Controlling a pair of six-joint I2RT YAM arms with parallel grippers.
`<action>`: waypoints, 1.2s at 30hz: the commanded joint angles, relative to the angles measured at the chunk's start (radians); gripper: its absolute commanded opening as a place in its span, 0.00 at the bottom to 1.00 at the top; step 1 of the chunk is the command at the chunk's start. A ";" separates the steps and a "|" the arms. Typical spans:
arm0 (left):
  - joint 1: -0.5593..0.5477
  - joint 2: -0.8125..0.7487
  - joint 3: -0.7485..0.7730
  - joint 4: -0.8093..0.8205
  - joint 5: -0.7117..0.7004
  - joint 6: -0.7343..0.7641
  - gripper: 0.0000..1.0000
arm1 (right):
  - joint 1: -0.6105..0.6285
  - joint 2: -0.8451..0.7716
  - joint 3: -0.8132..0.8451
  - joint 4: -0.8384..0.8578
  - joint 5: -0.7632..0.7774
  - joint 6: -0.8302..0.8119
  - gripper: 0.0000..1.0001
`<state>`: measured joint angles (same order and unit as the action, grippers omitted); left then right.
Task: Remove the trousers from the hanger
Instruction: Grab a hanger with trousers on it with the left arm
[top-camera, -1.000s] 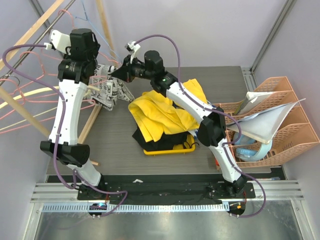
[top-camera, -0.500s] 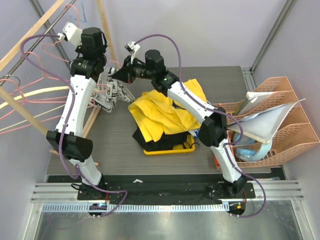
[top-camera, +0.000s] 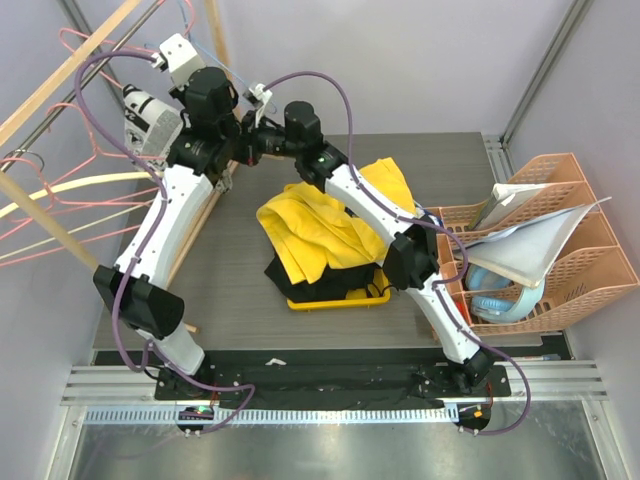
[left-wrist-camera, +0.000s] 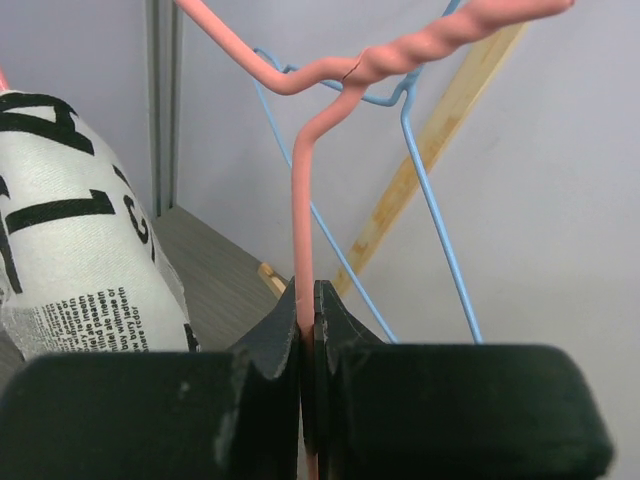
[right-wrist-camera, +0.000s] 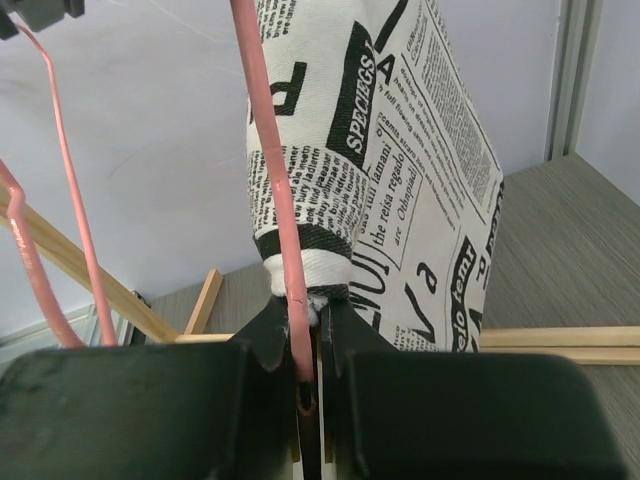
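Grey walls and a dark wood-grain worktop (top-camera: 230, 290) frame the scene. At far left, white newsprint-patterned cloth trousers (top-camera: 150, 125) hang on wire above the worktop's far-left corner. Beside them the left claw (left-wrist-camera: 308, 300) is pinched tight on the neck of a pink twisted-wire hanger (left-wrist-camera: 298, 200), with a thin blue wire hanger (left-wrist-camera: 440, 230) behind. The right claw (right-wrist-camera: 308, 325) is closed on the pink hanger wire, with the cloth behind it. The step in hand appears to be parting garment from hanger. Next, the right claw should open and let go of the hanger. One large printed word resembles "SPECIEGSY"; the small type is unreadable. Heaped yellow garments (top-camera: 320, 225) lie centre, with orange plastic baskets (top-camera: 560, 260) at right.
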<state>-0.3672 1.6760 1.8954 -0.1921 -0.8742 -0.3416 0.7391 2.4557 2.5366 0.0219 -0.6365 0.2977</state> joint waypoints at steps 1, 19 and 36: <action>-0.049 -0.099 -0.047 0.092 0.006 0.118 0.00 | 0.008 -0.017 0.042 0.131 0.035 0.044 0.01; -0.093 -0.254 -0.028 -0.245 0.345 -0.306 0.00 | 0.026 -0.624 -0.677 0.083 0.176 -0.060 0.01; -0.107 -0.446 -0.094 -0.386 0.748 -0.849 0.00 | 0.149 -1.135 -0.875 -0.545 0.296 -0.023 0.55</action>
<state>-0.4694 1.2938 1.8015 -0.6296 -0.2314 -1.0920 0.8402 1.4452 1.6840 -0.3733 -0.4114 0.2504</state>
